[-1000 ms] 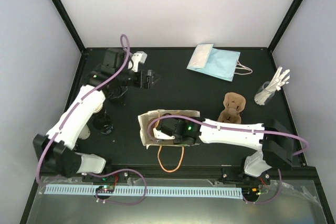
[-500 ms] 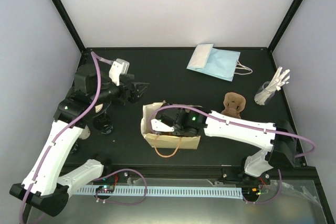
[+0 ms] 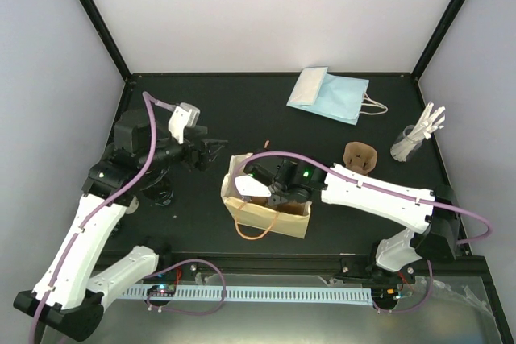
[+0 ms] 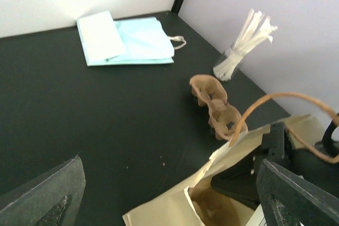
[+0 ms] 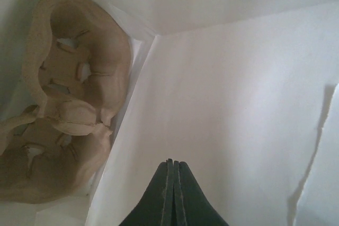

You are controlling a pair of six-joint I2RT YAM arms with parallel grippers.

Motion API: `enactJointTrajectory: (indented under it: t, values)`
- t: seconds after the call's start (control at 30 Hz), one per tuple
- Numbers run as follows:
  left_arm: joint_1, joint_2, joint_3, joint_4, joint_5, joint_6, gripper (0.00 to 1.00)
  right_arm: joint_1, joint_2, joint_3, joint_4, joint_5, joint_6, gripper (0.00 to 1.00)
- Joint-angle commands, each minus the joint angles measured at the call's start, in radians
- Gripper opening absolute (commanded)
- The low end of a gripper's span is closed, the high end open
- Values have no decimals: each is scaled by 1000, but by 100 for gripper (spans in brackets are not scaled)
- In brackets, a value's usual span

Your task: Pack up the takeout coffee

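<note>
A tan paper bag (image 3: 270, 217) stands half open at the table's middle, its mouth showing in the left wrist view as the tan bag (image 4: 159, 213). My right gripper (image 5: 170, 165) is shut and reaches inside it, against the pale inner wall. A brown pulp carrier (image 5: 69, 104) lies in the bag to its left. Just left of the bag's mouth, my left gripper (image 3: 213, 151) hangs wide open with nothing between its fingers (image 4: 50, 197). A round black lid (image 3: 158, 191), seemingly the takeout coffee, shows partly beside the left arm.
Another pulp carrier (image 3: 360, 155) sits right of the bag. A flat blue paper bag (image 3: 330, 94) lies at the back, and a glass of white stirrers (image 3: 415, 138) stands at the right edge. The tan bag's orange handle (image 3: 251, 233) hangs toward the front.
The right arm has tilted the tan bag a little and shifted it right. The left gripper has moved only a little.
</note>
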Motion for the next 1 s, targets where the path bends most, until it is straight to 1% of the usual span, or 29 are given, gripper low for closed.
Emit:
enactJointTrajectory:
  t: [0.0, 0.1, 0.17, 0.23, 0.3, 0.37, 0.47, 0.53, 0.63, 0.77, 0.97]
  values:
    - [0, -6, -39, 31, 102, 19, 88, -4, -33, -14, -4, -46, 9, 1]
    - [0, 13, -57, 59, 212, 35, 81, -4, -55, -13, 2, -87, 18, 1]
    - [-1, 31, -59, 63, 244, 40, 77, -3, -81, -15, 19, -97, 23, 1]
    - [-4, 47, -60, 60, 279, 46, 75, -4, -102, -25, 34, -103, 22, 1]
    - [-17, 58, -62, 63, 287, 56, 75, -4, -111, -32, 37, -105, 18, 1]
    - [-48, 72, -57, 62, 278, 83, 75, -4, -113, -36, 38, -103, 14, 1]
    - [-109, 93, -47, 50, 215, 138, 75, -4, -125, -47, 53, -110, 6, 1]
    - [-133, 116, -44, 47, 199, 162, 77, -4, -139, -55, 75, -116, 1, 1]
    - [-151, 163, -24, 28, 176, 177, 77, -4, -154, -66, 109, -118, -3, 1]
    - [-166, 229, 31, -42, 102, 188, 77, -4, -175, -75, 153, -106, 8, 1]
    - [-187, 250, 68, -98, 78, 185, 75, -4, -226, -75, 226, -88, 39, 1]
